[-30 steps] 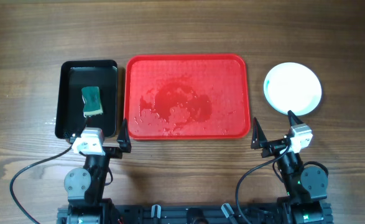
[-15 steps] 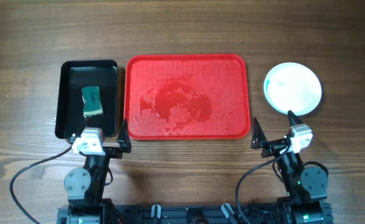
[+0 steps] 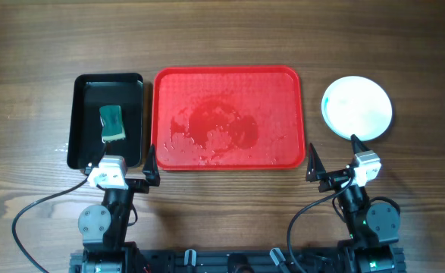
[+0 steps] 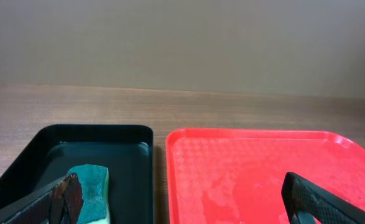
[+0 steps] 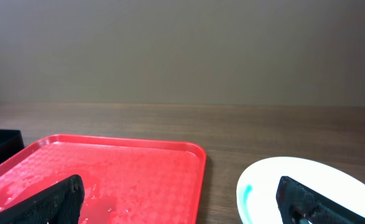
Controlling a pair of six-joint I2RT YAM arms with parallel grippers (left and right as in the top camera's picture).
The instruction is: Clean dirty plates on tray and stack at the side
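The red tray (image 3: 228, 155) lies mid-table, wet, with no plates on it; it also shows in the left wrist view (image 4: 257, 162) and the right wrist view (image 5: 126, 165). A pale plate sits right of the tray, with a blue-green mark at its left edge (image 5: 294, 186). Whether there are any more plates under it I cannot tell. My left gripper (image 3: 151, 165) is open and empty at the tray's near left corner. My right gripper (image 3: 334, 161) is open and empty, near the tray's right corner and the plate.
A smaller black tray (image 3: 82, 144) stands left of the red tray, with a green sponge (image 3: 112, 123) inside; both show in the left wrist view, tray (image 4: 132, 155) and sponge (image 4: 94, 186). A black cable (image 3: 32, 208) lies at the near left.
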